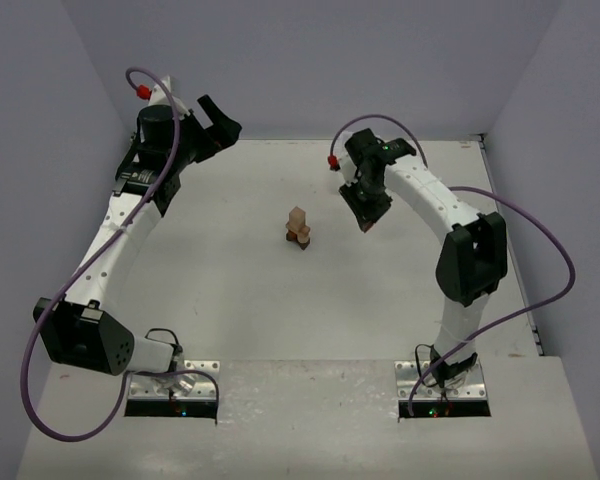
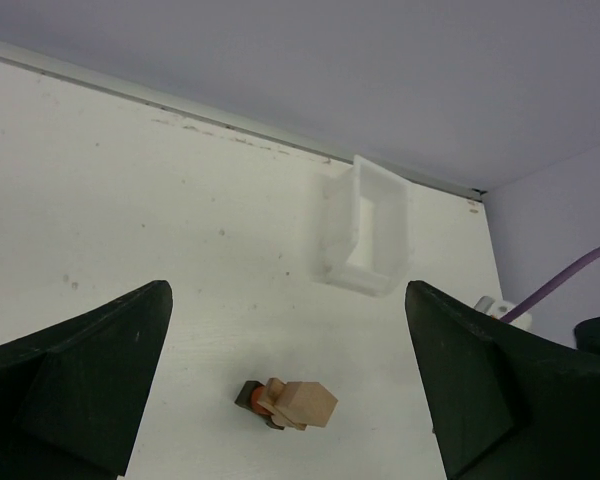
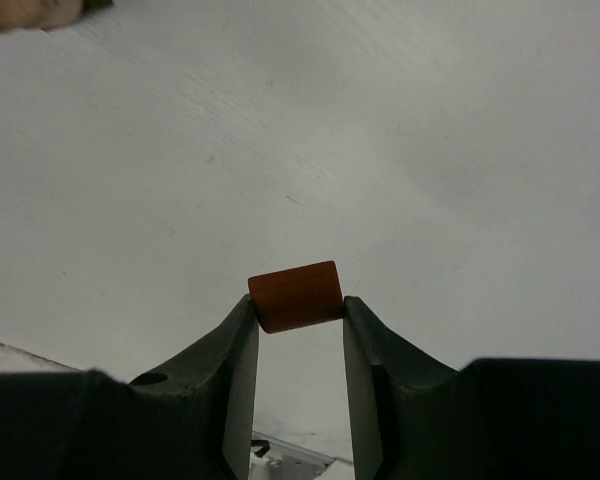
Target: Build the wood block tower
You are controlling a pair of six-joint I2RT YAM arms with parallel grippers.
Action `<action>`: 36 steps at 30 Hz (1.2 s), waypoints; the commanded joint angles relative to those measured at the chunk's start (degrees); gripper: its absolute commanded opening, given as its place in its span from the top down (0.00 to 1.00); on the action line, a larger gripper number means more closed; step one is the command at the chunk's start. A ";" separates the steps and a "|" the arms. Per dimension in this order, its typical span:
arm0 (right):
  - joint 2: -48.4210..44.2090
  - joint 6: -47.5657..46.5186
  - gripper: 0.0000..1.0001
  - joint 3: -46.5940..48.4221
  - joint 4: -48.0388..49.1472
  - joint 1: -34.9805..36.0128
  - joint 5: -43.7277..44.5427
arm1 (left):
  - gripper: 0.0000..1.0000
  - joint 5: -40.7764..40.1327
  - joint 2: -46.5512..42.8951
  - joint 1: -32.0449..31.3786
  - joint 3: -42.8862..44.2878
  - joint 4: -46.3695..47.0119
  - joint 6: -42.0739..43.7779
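Orange-brown block (image 3: 296,295) pinched btwn jaws (at tips), white table (image 3: 380,120) beyond

Matt wood block (image 3: 295,296), plastic tray (image 2: 392,225)

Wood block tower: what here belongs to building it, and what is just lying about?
For the job:
- wood block tower
- orange-brown block, pinched in the right fingers

Just lying about:
- white plastic tray
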 commanded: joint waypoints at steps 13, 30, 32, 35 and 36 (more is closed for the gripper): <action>-0.95 13.77 0.80 -26.06 25.82 -3.28 3.07 | 0.00 -2.31 -1.42 1.38 -0.30 0.69 4.62; 0.19 17.25 0.78 -34.01 45.21 -3.28 8.31 | 0.00 -2.49 -1.51 1.65 -0.38 1.40 5.25; -1.13 16.73 0.79 -36.12 47.92 -3.35 8.12 | 0.00 -2.49 -1.51 1.73 -0.36 1.48 5.41; -3.04 16.34 0.84 -36.43 48.63 -3.29 8.37 | 0.00 -2.51 -1.60 1.75 -0.12 1.48 5.58; -3.89 16.06 0.85 -36.06 47.67 -3.04 8.21 | 0.00 -2.60 -1.60 1.82 -0.10 1.48 5.59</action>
